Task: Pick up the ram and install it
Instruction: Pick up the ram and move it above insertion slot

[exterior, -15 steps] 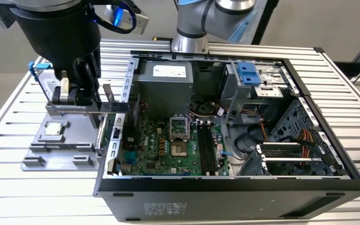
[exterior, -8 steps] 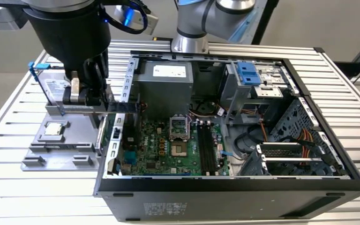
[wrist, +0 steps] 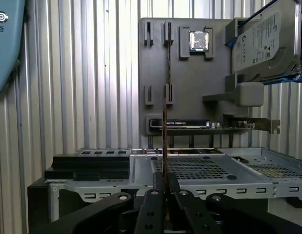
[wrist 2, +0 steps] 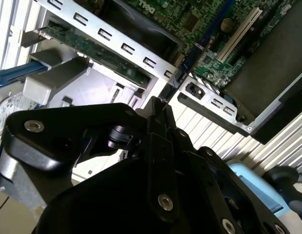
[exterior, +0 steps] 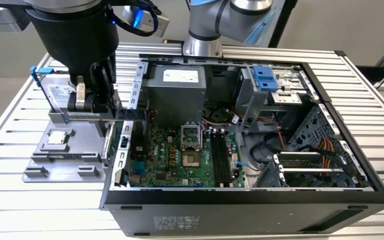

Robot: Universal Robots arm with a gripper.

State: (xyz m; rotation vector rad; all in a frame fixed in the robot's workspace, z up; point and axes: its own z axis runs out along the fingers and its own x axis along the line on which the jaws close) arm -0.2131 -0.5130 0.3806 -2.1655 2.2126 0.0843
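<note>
Claw (wrist: 165,184) is pressed together on the ram (wrist: 165,122), which is pinched between the two black fingers (wrist: 151,204) near its middle. In the first wrist view the ram is seen edge-on, as a very thin, straight, dark line running out from the fingertips. It is long and narrow with no bend. Its face is turned away, so the board colour can't be told.

In that view the ram's line crosses the perforated metal rim of the computer case (wrist: 199,168) and lies in front of the gray tray (wrist: 190,83). It lines up with the tray's narrow slot pairs. Whether it touches the tray can't be told.

In the exterior view the claw (exterior: 88,106) hangs from the big black arm at the exterior view's left. It is over the edge where the gray tray (exterior: 58,165) meets the outer wall of the case (exterior: 245,212). The ram is not installed and is well apart from the long black slots (exterior: 220,159) on the green motherboard (exterior: 168,162).

On the tray, the square silver processor chip (exterior: 58,136) lies flat and the hard drive (exterior: 62,95) with its blue bracket stands just beside the claw. Tray and case both sit on the ribbed metal surface (exterior: 12,200).
</note>
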